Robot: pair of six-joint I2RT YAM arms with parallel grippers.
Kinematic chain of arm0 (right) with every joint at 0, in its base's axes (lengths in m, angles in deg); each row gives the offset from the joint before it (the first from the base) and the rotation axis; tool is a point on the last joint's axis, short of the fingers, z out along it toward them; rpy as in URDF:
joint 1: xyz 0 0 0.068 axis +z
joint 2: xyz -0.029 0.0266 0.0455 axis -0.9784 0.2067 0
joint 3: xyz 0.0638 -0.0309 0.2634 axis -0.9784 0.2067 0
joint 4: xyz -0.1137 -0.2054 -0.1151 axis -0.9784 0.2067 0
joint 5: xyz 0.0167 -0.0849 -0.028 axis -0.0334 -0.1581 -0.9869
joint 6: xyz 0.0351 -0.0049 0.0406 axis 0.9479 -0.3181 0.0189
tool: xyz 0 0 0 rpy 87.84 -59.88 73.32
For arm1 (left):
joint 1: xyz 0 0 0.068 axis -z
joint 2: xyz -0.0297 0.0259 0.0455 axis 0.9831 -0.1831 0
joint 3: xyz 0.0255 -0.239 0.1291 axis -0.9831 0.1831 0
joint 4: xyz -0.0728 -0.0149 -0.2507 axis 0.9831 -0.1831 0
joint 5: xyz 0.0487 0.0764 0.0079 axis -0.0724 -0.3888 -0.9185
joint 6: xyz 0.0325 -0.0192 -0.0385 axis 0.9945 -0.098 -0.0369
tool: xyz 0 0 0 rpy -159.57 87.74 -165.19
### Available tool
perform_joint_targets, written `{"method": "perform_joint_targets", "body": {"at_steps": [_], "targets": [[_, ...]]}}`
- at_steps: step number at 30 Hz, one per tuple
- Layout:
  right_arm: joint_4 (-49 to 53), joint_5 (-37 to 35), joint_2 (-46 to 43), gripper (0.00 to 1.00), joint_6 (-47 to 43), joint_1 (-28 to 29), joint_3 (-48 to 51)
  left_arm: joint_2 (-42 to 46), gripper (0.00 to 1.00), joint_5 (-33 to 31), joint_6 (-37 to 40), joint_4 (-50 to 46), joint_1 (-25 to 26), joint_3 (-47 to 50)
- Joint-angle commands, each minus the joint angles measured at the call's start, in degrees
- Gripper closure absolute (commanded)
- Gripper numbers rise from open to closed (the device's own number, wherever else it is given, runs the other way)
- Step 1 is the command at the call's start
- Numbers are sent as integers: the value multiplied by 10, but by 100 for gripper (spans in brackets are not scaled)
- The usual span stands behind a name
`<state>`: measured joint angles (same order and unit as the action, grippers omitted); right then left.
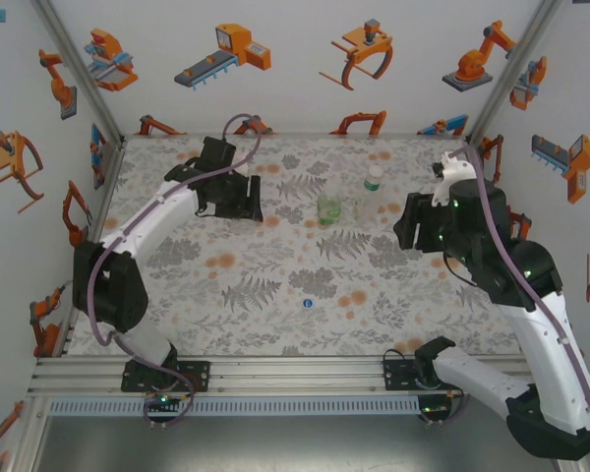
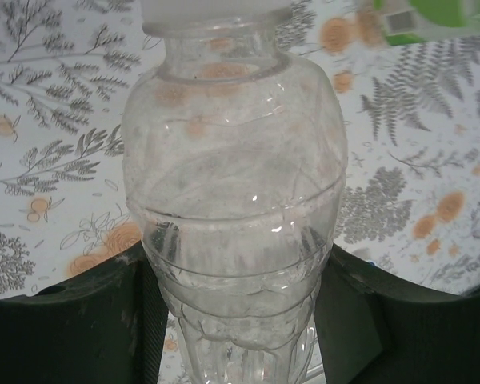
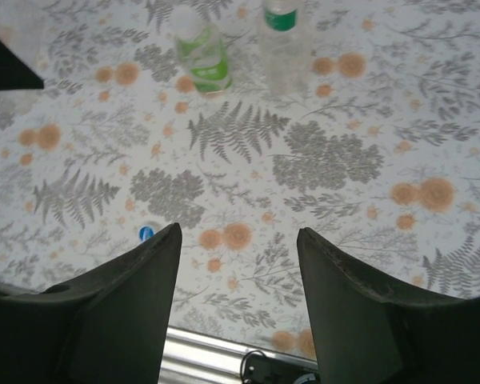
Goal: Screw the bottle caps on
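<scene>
Squeezing harder could buckle the thin clear bottle [image 2: 236, 200] clamped by the left gripper [image 2: 236, 276], far left; the right gripper [image 3: 238, 240] hangs empty, jaws apart.

Left hand [image 2: 236, 276] in grip, right hand [image 3: 238, 232] agape

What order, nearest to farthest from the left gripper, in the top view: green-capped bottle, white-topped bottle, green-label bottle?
1. white-topped bottle, held in the left gripper.
2. green-label bottle, mid-table, to its right.
3. green-capped bottle, farther right again.
</scene>
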<state>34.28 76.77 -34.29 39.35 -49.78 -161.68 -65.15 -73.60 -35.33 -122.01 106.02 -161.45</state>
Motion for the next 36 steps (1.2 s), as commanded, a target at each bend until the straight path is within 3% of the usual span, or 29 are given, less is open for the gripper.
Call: {"method": "perform_joint_targets", "body": {"at_steps": [1,10,19,29,36], "targets": [[-35,84,-14,47,18,-3,26,57,100,71,67,51,-1,27],[-104,178,-18,53,83,3,121,183,100,186,209,121,1,119],[-111,126,-9,55,110,77,171,258,100,276,302,220,3,222],[-134,23,49,56,149,214,214,344,100,256,353,251,9,287],[-156,2,105,56,166,248,234,388,100,251,363,254,16,296]]}}
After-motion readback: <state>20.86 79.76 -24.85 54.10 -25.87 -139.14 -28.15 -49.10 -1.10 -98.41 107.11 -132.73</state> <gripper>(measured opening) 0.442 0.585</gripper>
